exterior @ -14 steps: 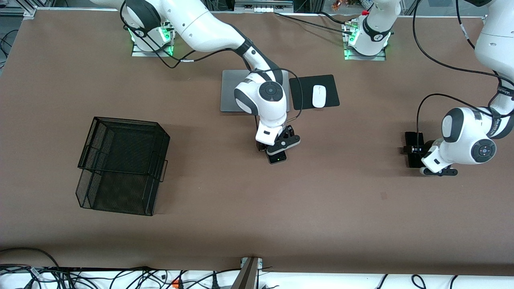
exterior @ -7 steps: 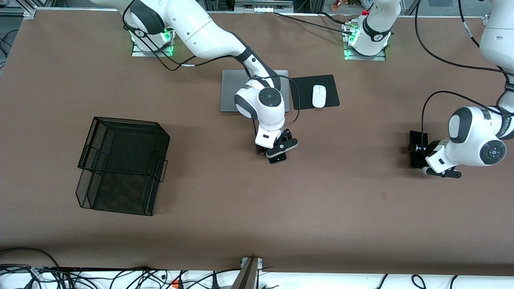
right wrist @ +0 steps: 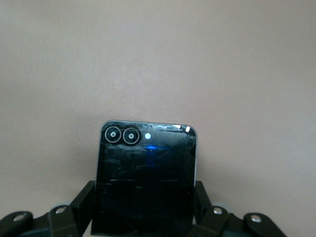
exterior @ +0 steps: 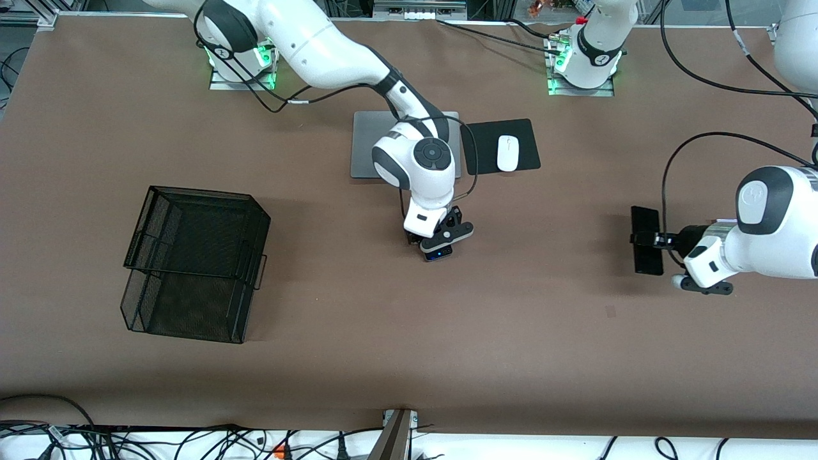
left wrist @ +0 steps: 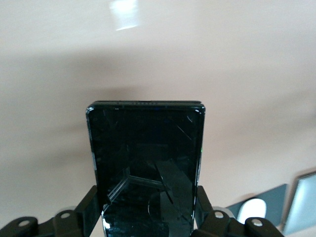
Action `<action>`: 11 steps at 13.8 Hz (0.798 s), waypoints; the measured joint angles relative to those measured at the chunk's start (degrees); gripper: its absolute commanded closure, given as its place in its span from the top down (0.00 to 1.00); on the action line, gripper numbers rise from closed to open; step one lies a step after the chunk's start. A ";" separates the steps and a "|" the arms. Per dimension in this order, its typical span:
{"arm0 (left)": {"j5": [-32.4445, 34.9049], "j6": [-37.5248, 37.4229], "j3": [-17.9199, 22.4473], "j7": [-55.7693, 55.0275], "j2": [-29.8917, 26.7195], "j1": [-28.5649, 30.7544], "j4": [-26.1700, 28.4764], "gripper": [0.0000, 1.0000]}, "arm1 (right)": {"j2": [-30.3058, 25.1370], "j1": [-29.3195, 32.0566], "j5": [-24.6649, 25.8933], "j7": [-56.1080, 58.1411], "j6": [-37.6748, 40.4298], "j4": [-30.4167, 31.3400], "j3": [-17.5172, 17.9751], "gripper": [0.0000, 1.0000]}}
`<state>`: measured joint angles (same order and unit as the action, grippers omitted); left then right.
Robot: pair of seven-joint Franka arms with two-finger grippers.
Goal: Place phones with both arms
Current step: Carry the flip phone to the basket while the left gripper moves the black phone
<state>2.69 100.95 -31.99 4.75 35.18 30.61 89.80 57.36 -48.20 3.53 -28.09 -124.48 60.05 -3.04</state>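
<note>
My right gripper [exterior: 436, 246] is shut on the small squarish black phone [exterior: 438, 253], holding it low over the brown table beside the silver laptop. In the right wrist view this phone [right wrist: 145, 170] sits between my fingers [right wrist: 84, 203], its two camera lenses facing up. My left gripper [exterior: 653, 240] is shut on the long slim black slab phone [exterior: 645, 239], held above the table at the left arm's end. In the left wrist view the slab [left wrist: 145, 158] is clamped between both fingers [left wrist: 90, 207]. The pale lavender-white phone is out of view.
A black wire mesh basket [exterior: 195, 262] stands toward the right arm's end of the table. The silver laptop [exterior: 367, 147] lies near the robots' bases, beside a white mouse [exterior: 507, 153] on a black pad [exterior: 527, 144]. Cables run along the table's near edge.
My left gripper has lifted the slab phone off the table and carried it a little toward the table's middle. My right gripper has shifted slightly with the small black phone.
</note>
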 measured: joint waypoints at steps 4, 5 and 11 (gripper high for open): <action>-0.24 1.04 -2.58 -9.11 0.37 -6.29 -0.09 0.20 | -13.21 6.99 -1.14 0.25 19.15 1.96 -0.24 0.00; -0.24 3.39 -2.46 -10.21 1.02 -8.71 0.01 0.20 | -16.89 9.14 -1.17 0.92 21.59 4.64 -0.35 0.00; -0.28 18.55 -2.63 -23.30 9.20 -24.55 0.32 0.23 | -37.84 17.56 -2.44 15.97 18.36 33.56 -11.00 0.00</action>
<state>2.41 119.49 -34.61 -18.55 44.39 6.06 90.12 19.51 -30.64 1.09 -12.11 -106.12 93.61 -14.04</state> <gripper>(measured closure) 0.216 0.194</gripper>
